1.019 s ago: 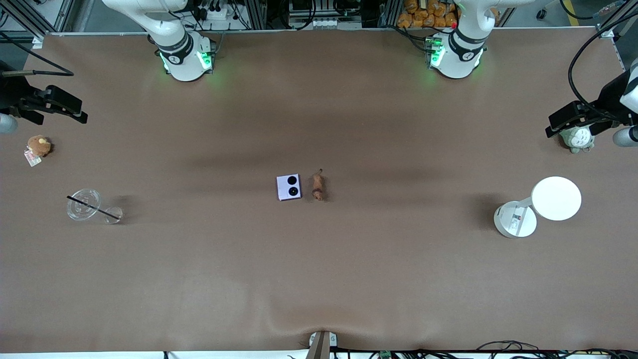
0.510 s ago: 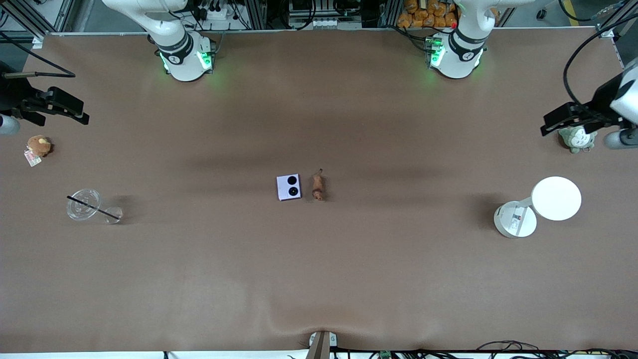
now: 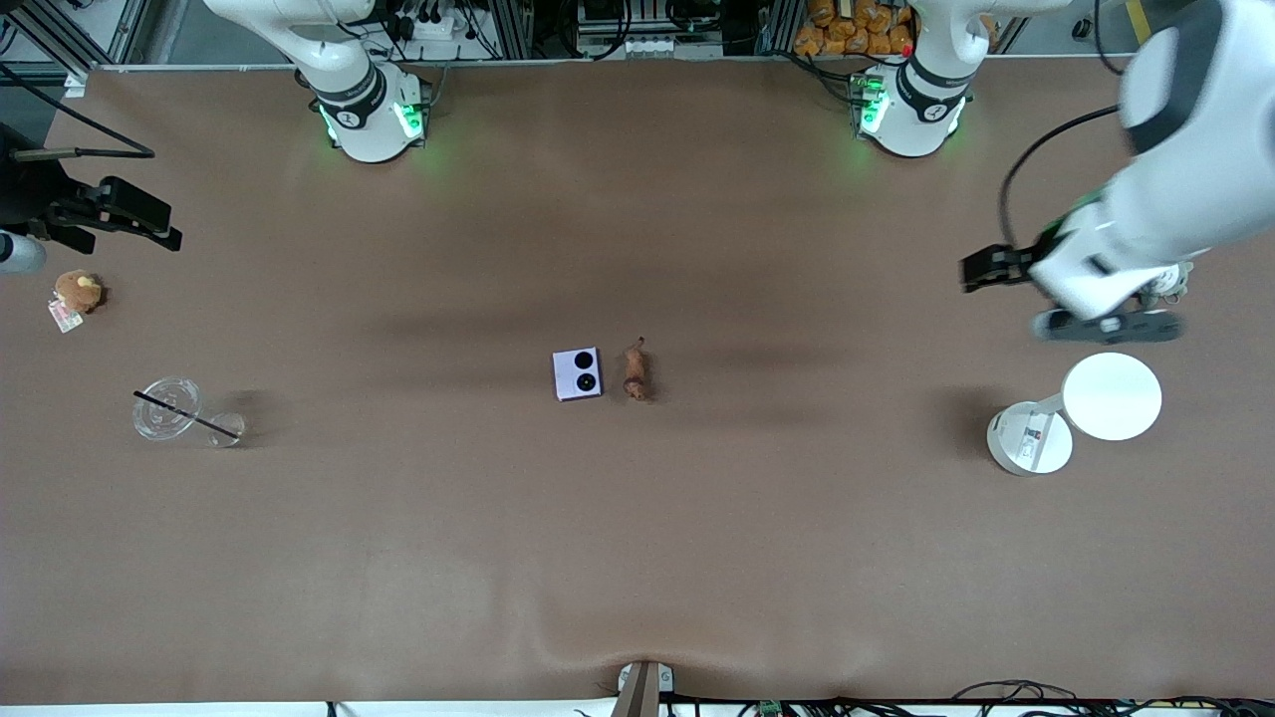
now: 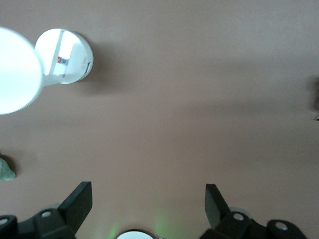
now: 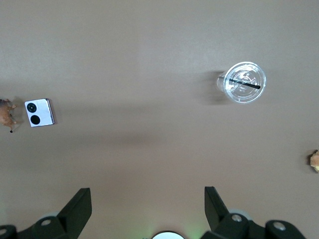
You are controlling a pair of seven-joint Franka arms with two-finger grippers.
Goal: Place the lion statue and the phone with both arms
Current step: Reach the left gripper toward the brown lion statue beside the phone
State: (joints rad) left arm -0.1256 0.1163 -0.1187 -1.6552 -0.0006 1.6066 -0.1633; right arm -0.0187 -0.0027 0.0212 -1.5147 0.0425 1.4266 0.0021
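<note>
The pale lavender phone (image 3: 578,373) lies flat at the middle of the table, its two black camera circles facing up. The reddish-brown lion statue (image 3: 636,371) lies right beside it, toward the left arm's end, apart from it. Both also show in the right wrist view, the phone (image 5: 39,113) and the lion statue (image 5: 6,114) at the picture's edge. My left gripper (image 3: 984,270) (image 4: 148,199) is open and empty, high over bare table near the white lamp. My right gripper (image 3: 159,231) (image 5: 148,201) is open and empty, high over the right arm's end of the table.
A white round lamp (image 3: 1111,396) with its base (image 3: 1030,438) stands at the left arm's end; a grey-green plush (image 3: 1175,282) is partly hidden under the left arm. At the right arm's end lie a brown plush (image 3: 78,291) and a clear cup with a black straw (image 3: 167,408).
My left arm has swung in from the table's end toward the middle, its gripper now past the grey-green plush. The right arm has barely moved. Phone and lion statue lie as before.
</note>
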